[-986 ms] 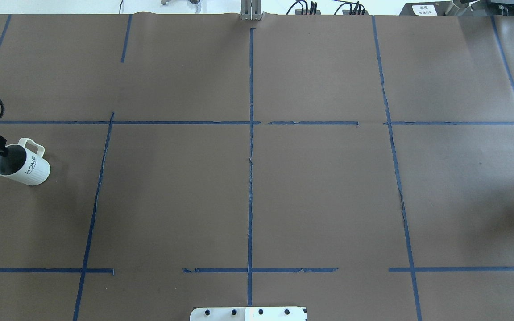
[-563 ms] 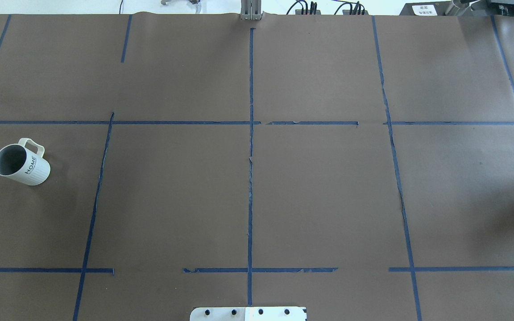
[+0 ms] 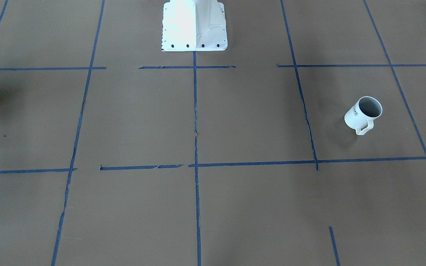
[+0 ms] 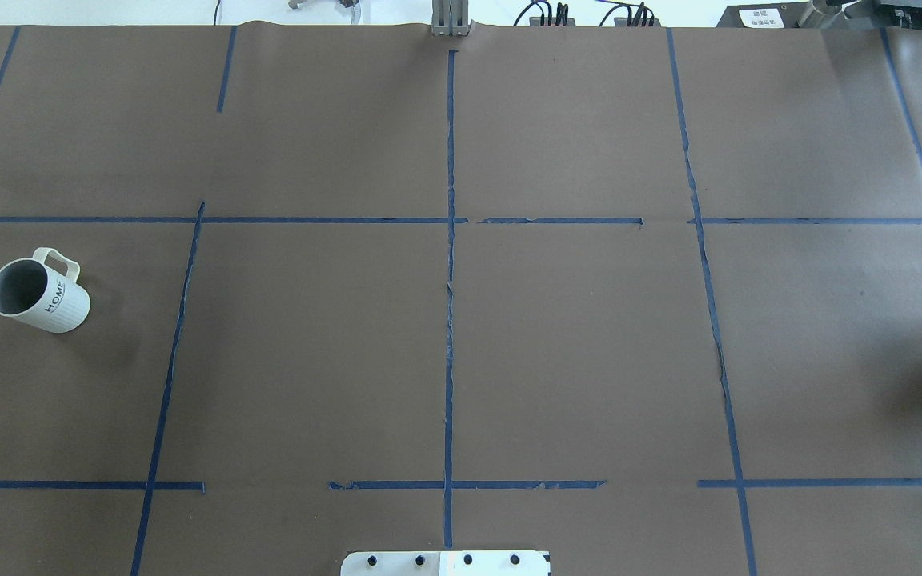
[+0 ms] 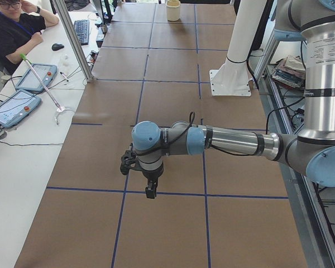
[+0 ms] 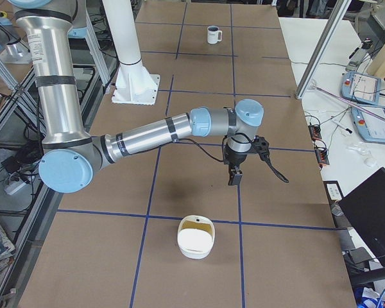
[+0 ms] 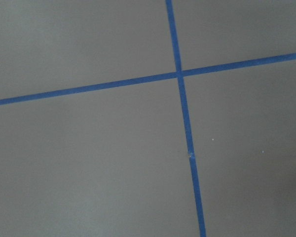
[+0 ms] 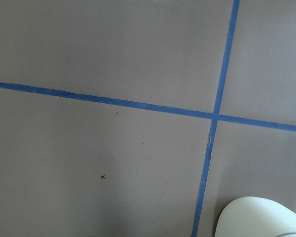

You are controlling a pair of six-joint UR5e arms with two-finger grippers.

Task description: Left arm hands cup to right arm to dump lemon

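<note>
**Bench** [image 4: 461, 360]: brown-covered and divided by blue tape lines [image 4: 450, 280].

**Left arm** [image 5: 229, 139]: extends low over the bench's left end.

**Right arm** [image 6: 147, 135]: extends low over the right end.

**White bowl** [image 6: 196, 239]: on the bench at the right end, near the right gripper [image 6: 234, 174]. Its inside looks yellowish; the contents cannot be identified.

**Cup** [image 4: 38, 293]: stands upright on the bench's left part with its long axis vertical and its handle turned away from the robot's base. The interior shows plain grey, with no lemon visible. Nothing touches it.

**Left gripper** [image 5: 145, 178]: points down above the bench. For both grippers, finger spacing cannot be determined.

**Governing relation:** the left arm is the nearer. The cup is judged to lie inboard of the left gripper, well apart from the right gripper.

**View coverage:**
- The overhead and front-facing views show the cup but no gripper.
- The exterior left view shows the left gripper but not the cup.
- The exterior right view shows the cup, small, at the far end.
- The left wrist view shows only a tape crossing.
- The right wrist view catches the bowl's rim.
</note>
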